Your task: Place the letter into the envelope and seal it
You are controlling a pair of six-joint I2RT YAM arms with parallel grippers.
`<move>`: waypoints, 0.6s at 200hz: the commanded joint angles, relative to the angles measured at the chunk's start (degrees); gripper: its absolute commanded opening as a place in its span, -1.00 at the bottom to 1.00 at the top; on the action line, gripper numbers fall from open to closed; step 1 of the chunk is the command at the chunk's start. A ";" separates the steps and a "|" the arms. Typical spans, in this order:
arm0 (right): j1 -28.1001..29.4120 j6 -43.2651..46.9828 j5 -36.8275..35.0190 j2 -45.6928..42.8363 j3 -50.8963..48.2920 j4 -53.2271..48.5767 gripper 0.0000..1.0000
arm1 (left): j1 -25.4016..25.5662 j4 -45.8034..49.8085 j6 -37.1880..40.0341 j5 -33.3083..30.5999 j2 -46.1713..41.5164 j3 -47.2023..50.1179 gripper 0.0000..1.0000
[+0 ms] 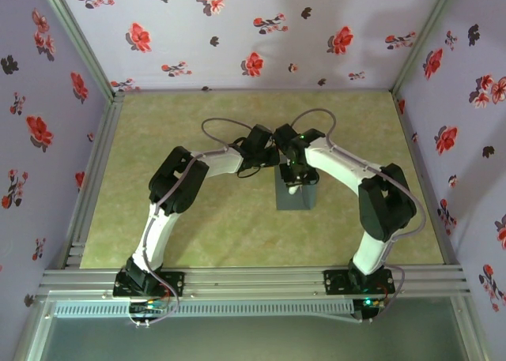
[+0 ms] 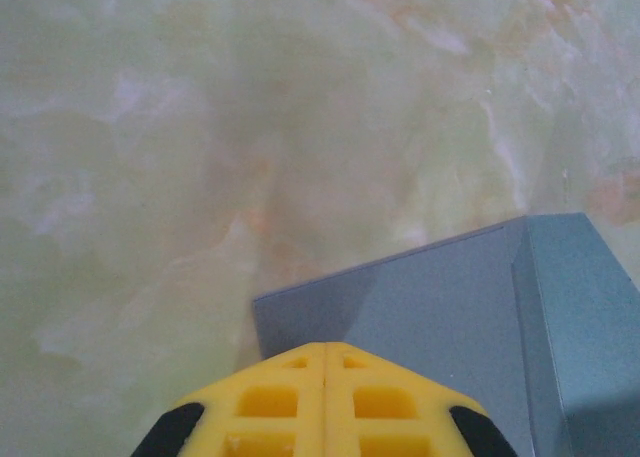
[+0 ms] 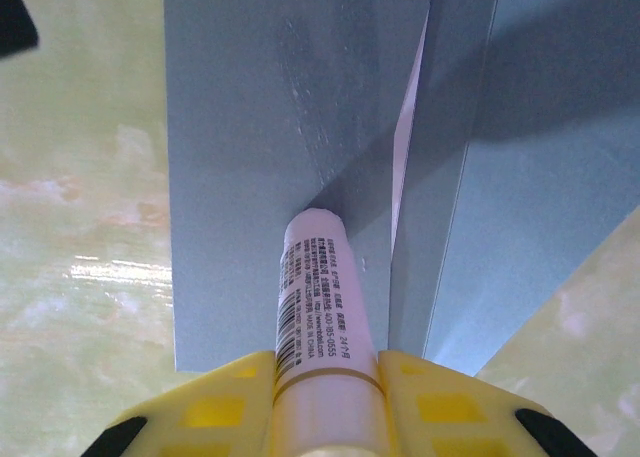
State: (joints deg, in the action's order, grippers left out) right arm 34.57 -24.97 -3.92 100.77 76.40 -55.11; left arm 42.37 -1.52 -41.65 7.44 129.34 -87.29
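I see a green marbled table inside floral walls, one envelope mid-frame, my right gripper clamping one stick, and my left gripper closed on nothing.

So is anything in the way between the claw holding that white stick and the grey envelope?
Nothing visible. The right gripper holds the white stick with its tip seemingly resting on the envelope, beside its fold.

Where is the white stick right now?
In the right wrist view, the white stick is clamped in the jaws of the right gripper, its tip on the grey envelope beside the raised flap.
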 commanded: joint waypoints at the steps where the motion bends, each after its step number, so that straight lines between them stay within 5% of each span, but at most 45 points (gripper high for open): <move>1: -0.03 -1.64 -3.06 4.99 -1.14 4.82 -1.00 | 0.01 9.69 -0.36 -2.15 1.92 3.33 -1.00; 120: -5.48 1.71 -2.24 10.92 2.06 5.76 -1.00 | -0.05 9.17 -0.42 -1.82 1.73 3.72 -1.00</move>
State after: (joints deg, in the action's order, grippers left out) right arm 31.00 -24.67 -5.63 105.51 80.82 -48.64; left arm 42.37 -1.76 -41.69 7.44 129.03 -86.80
